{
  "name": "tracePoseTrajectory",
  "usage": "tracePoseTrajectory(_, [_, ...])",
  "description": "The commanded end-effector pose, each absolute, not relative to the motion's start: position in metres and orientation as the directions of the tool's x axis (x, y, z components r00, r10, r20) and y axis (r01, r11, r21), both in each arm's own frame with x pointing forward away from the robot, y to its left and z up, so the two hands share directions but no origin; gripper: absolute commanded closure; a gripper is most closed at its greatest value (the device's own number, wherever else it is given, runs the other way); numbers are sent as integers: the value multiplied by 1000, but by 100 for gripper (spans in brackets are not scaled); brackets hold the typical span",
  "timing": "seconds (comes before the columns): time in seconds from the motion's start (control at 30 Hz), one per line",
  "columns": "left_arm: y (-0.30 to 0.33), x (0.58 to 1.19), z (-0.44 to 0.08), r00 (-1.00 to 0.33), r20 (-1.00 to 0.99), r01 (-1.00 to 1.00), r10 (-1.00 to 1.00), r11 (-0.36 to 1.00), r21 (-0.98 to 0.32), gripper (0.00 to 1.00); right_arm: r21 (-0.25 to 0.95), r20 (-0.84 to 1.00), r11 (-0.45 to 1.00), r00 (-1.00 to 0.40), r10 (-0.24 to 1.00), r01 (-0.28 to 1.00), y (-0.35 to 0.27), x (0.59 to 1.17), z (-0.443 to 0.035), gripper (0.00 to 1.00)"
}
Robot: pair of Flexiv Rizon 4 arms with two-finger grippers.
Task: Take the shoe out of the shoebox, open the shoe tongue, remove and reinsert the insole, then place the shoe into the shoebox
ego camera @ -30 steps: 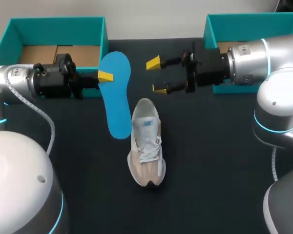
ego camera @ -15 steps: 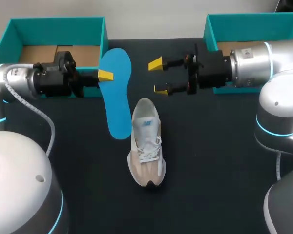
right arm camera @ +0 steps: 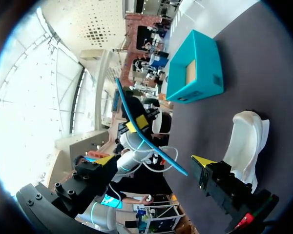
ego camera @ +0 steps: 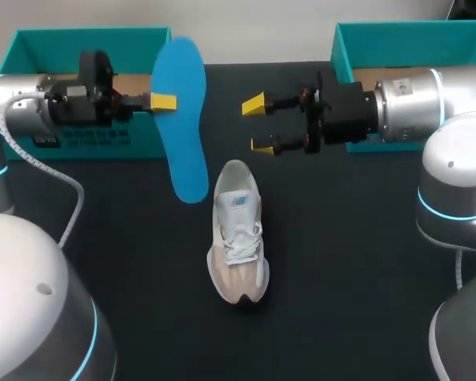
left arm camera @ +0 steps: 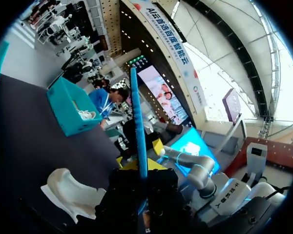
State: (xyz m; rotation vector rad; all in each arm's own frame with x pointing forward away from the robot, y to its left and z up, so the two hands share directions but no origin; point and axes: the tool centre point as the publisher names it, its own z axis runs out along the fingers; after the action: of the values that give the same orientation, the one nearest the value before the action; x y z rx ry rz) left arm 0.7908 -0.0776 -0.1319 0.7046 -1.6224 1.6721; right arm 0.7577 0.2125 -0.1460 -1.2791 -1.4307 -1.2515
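Since earlier frame: left tool (ego camera: pixel 163 101) higher and farther back, in front of left teal cardboard shoebox (ego camera: pixel 87 38). Flat blue foam insole (ego camera: pixel 182 119) raised with it, lower end farther from white-and-beige sneaker (ego camera: pixel 238 238). Left tool clamped on insole edge. Right tool (ego camera: pixel 258 125) unmoved, fingers wide apart, holding nothing. Sneaker upright on dark desk (ego camera: pixel 341 262), between arms.
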Motion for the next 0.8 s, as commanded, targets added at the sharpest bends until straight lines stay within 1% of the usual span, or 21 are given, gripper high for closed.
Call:
tracePoseTrajectory(0.03, [-79,789,-133,-947,320,-319,-8,-34,-947,100,146,975,-15,-141,171,989,216,758,-146,0])
tracePoseTrajectory(0.17, [-79,791,-130,-992,128,-127,-11,-64,-990,100,146,975,-15,-141,171,989,216,758,-146,0])
tracePoseTrajectory(0.33, [-78,798,-121,-996,-89,90,-12,-100,-991,100,146,975,-15,-141,171,989,216,758,-146,0])
tracePoseTrajectory(0.4, [-77,800,-119,-977,-213,213,5,-65,-975,100,146,975,-15,-141,171,989,216,758,-146,0])
tracePoseTrajectory(0.5, [-76,800,-120,-951,-310,309,15,-42,-950,100,146,975,-15,-141,171,989,216,758,-146,0])
tracePoseTrajectory(0.6, [-77,795,-126,-927,-372,372,40,-21,-928,100,146,975,-15,-141,171,989,216,758,-146,0])
tracePoseTrajectory(0.67, [-77,794,-131,-933,-356,356,50,4,-934,100,146,975,-15,-141,171,989,216,758,-146,0])
tracePoseTrajectory(0.8, [-77,794,-131,-933,-356,356,50,4,-934,100,146,975,-15,-141,171,989,216,758,-146,0])
